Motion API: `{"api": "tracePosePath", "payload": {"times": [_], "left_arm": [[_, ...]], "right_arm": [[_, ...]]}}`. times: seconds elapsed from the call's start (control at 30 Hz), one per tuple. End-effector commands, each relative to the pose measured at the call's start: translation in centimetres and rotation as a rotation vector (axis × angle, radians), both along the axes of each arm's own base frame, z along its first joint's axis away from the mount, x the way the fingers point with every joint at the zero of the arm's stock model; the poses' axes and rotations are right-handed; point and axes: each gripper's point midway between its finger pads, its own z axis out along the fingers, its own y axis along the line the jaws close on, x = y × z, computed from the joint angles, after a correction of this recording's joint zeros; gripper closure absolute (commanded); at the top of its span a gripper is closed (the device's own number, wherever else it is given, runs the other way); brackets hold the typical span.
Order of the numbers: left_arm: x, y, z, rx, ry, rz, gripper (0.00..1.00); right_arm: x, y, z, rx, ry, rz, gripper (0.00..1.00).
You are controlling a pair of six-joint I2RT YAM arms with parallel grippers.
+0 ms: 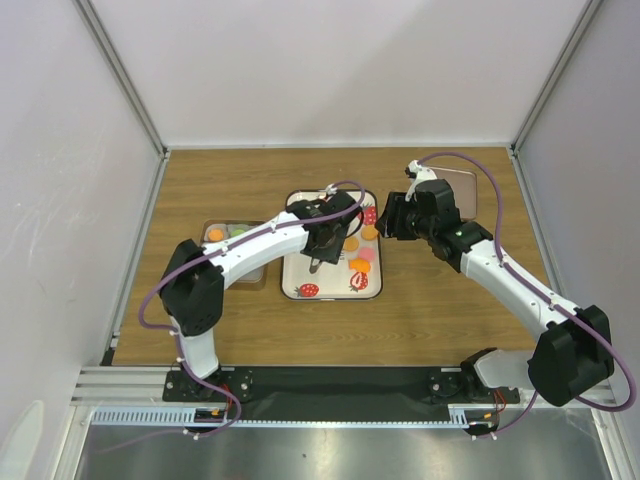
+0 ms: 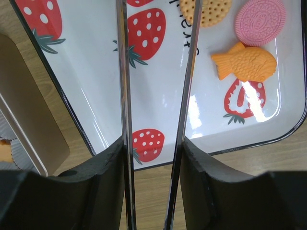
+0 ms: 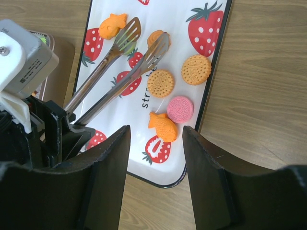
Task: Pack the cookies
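The cookies lie on a white strawberry-print tray (image 1: 295, 275): round orange ones (image 3: 195, 69), a pink one (image 3: 180, 108) and orange fish-shaped ones (image 3: 163, 127). My left gripper (image 1: 318, 250) hovers over the tray, shut on metal tongs (image 3: 120, 62). The tongs' two arms run between its fingers (image 2: 108, 172) in the left wrist view. The tong tips are spread, and one lies over a round orange cookie (image 3: 154, 36). My right gripper (image 3: 156, 139) is open and empty above the tray's right edge, close to the fish cookie and the pink cookie.
A brown box (image 1: 250, 272) left of the tray holds a few cookies in paper cups; its edge shows in the left wrist view (image 2: 29, 129). A pinkish lid (image 1: 470, 190) lies at the back right. Bare wood table (image 1: 440, 310) surrounds the tray.
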Motion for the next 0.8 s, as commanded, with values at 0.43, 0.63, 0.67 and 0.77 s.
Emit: {"api": "tracePosePath", "payload": {"times": [0.43,0.63,0.67,0.77], "left_arm": [[2.1,-1.0,-0.3,-0.007,-0.045,-0.021,0.52],[2.1,-1.0,-0.7,-0.003,-0.037,-0.024,0.52],[2.0,-0.9,-0.8,0.000,-0.033,-0.025,0.53],[2.1,-0.9,-0.9,0.000,-0.031,-0.024,0.53]], "right_arm": [[0.5,0.1,2.1,0.019,-0.059,0.000,0.47],[0.5,0.0,2.2,0.018,-0.062,-0.002,0.46],[0.5,0.0,2.2,0.018,-0.062,-0.001,0.46],[0.5,0.0,2.1,0.018,-0.060,-0.001,0.46]]}}
